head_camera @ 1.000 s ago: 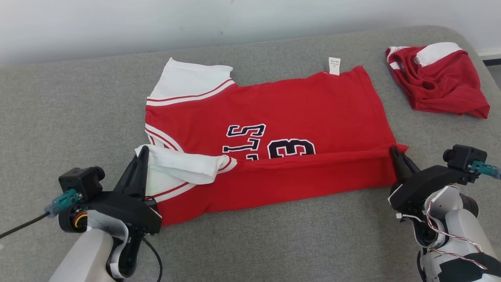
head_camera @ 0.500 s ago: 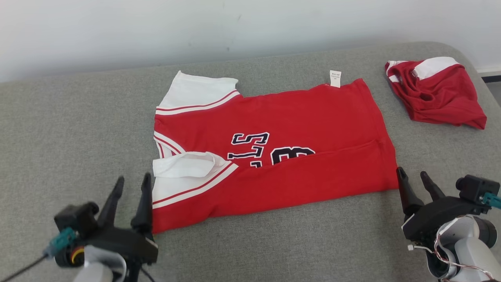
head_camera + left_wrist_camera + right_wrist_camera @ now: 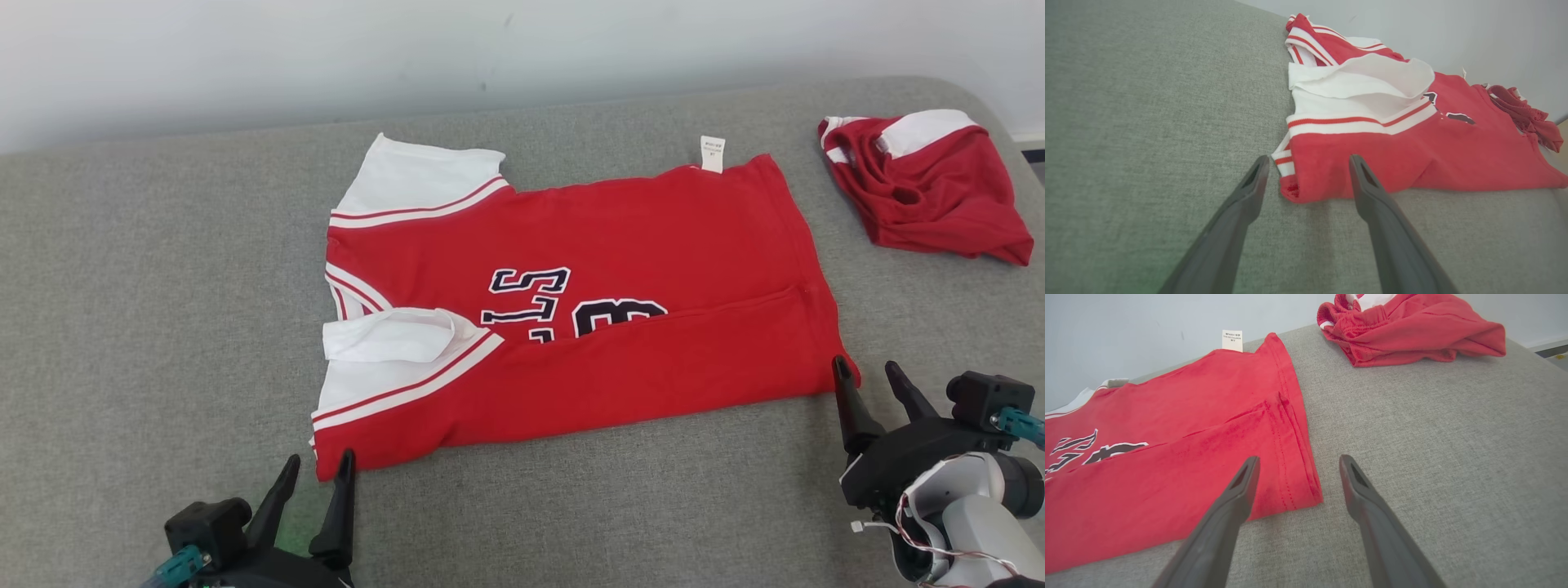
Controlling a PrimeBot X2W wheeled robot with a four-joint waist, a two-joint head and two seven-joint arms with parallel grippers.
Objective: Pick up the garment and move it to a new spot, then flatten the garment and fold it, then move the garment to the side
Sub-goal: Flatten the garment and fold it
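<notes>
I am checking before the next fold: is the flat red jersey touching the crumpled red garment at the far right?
Apart. The head view shows bare gray surface between the jersey and the crumpled garment.

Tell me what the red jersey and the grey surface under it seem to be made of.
Red jersey: soft matte knit cloth, perhaps cotton; it folds limply and shows stitched hems. Grey surface: matte woven upholstery fabric, by its coarse speckled weave.
</notes>
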